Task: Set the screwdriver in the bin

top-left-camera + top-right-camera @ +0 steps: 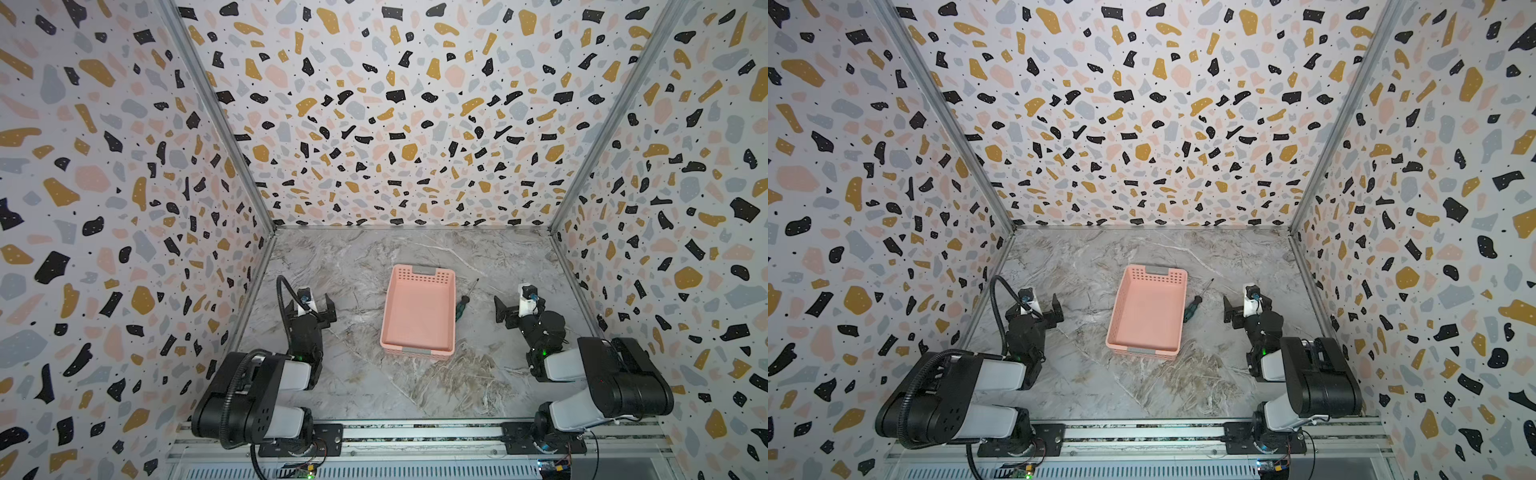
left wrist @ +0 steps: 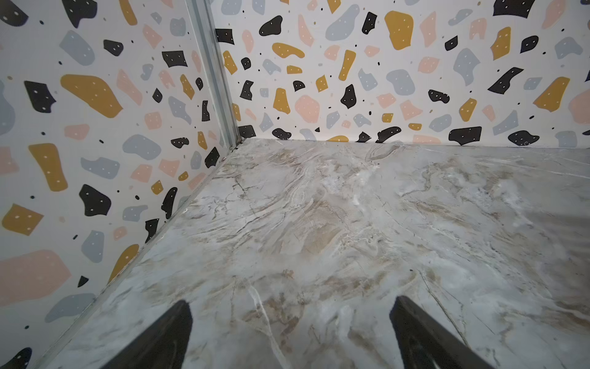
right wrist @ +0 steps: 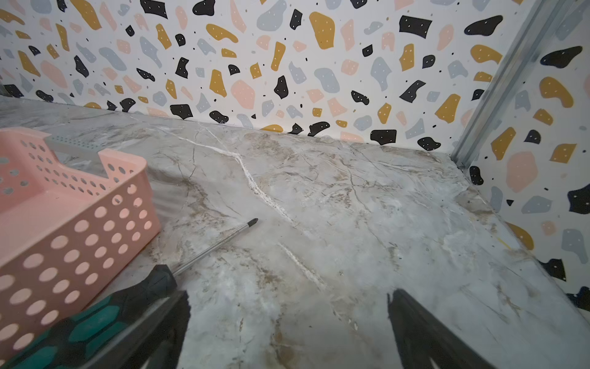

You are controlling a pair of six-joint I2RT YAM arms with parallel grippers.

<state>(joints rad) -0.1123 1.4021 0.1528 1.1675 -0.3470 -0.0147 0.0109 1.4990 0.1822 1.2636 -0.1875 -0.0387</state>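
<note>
Two pincers are in view, one per arm, and both are spread wide with nothing between their fingers. In both top views the left pincer [image 1: 330, 309] [image 1: 1057, 309] hovers low over the bare tabletop [image 1: 353, 270] well to the left of the bin. Its wrist view shows two dark fingers [image 2: 169, 332] with only marbled surface between them. The right pincer [image 1: 498, 311] [image 1: 1228, 311] hangs on the opposite side, its opening turned toward the bin, and is likewise released [image 3: 289, 294].

One screwdriver [image 1: 461, 309] [image 1: 1192, 309] lies flat on the tabletop, outside the bin, just beside the bin's right long wall, between that wall and the right pincer. Its green and black handle points toward the near edge, and its thin shaft angles away toward the back wall. In the right wrist view the handle [image 3: 127, 303] sits right next to one finger; whether they touch I cannot tell.

One salmon-pink bin [image 1: 419, 274] [image 1: 1156, 275] [image 3: 79, 249] stands near the middle of the tabletop, with perforated walls and two grey handle tabs, one on each short wall.
</note>
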